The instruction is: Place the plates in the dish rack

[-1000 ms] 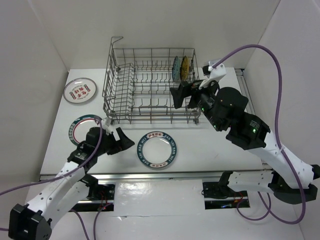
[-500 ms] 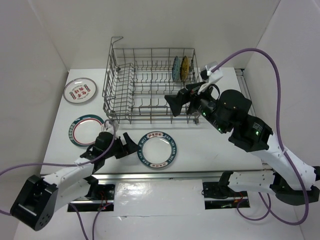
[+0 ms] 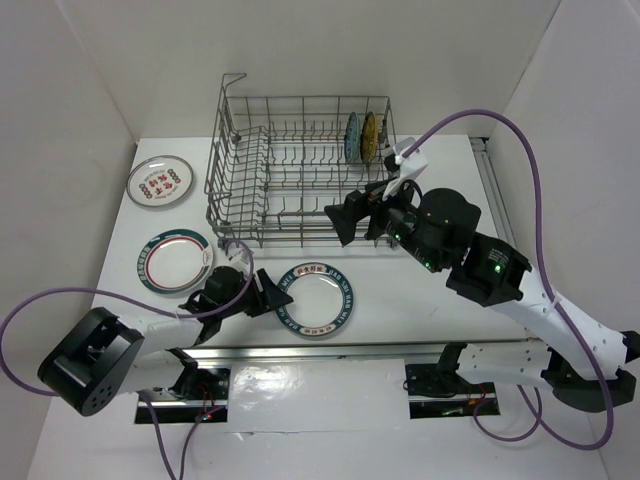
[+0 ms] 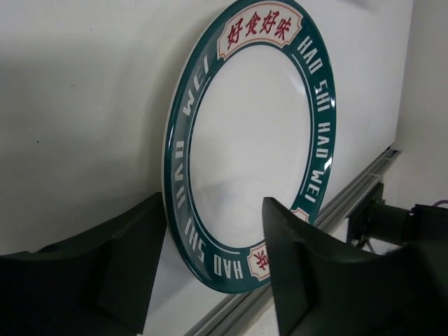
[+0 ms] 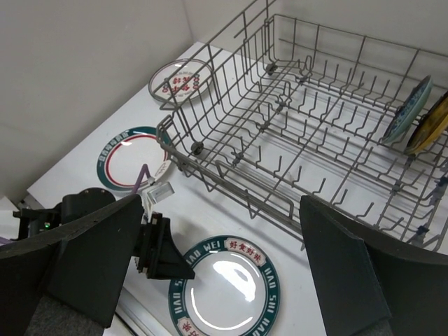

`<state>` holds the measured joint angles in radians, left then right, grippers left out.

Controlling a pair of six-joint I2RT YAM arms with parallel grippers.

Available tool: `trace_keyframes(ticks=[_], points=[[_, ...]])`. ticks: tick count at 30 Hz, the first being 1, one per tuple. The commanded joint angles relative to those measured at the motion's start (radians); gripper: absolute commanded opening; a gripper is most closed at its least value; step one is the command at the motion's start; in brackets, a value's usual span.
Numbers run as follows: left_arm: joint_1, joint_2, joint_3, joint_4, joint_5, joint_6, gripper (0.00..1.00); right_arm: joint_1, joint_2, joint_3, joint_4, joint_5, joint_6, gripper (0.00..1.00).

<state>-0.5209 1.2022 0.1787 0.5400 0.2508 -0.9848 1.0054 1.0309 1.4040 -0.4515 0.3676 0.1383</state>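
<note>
The dish rack (image 3: pixel 300 180) sits at the far middle of the counter (image 3: pixel 400 310), with 2 plates (image 3: pixel 352 136) standing side by side in its far right corner. Left of it lie 2 more (one behind the other): the far plate (image 3: pixel 159 182) and the left plate (image 3: pixel 177 260). The near plate (image 3: pixel 316 298) lies before the rack, with the left pincer (image 3: pixel 276 292) just to its left.
</note>
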Motion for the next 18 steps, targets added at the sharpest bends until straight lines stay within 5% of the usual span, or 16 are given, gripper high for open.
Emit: trace_keyframes(ticks=[1, 4, 7, 9, 12, 18], points=[[-0.011, 0.03, -0.019, 0.035, -0.038, -0.006, 0.66, 0.009, -0.026, -0.003, 0.05, -0.021, 0.015, 1.0], [-0.011, 0.03, -0.019, 0.025, -0.061, -0.006, 0.56, 0.009, -0.035, -0.013, 0.059, -0.03, 0.015, 1.0], [-0.011, 0.043, -0.019, 0.015, -0.082, -0.006, 0.38, 0.009, -0.044, -0.033, 0.071, -0.03, 0.024, 1.0], [-0.011, 0.062, -0.019, 0.015, -0.082, -0.006, 0.16, 0.009, -0.045, -0.042, 0.071, -0.03, 0.024, 1.0], [-0.011, 0.108, -0.019, 0.026, -0.082, -0.006, 0.0, 0.009, -0.045, -0.051, 0.071, -0.019, 0.024, 1.0], [-0.021, 0.087, -0.01, 0.077, -0.053, -0.006, 0.0, -0.027, 0.006, -0.128, 0.134, -0.105, 0.014, 1.0]])
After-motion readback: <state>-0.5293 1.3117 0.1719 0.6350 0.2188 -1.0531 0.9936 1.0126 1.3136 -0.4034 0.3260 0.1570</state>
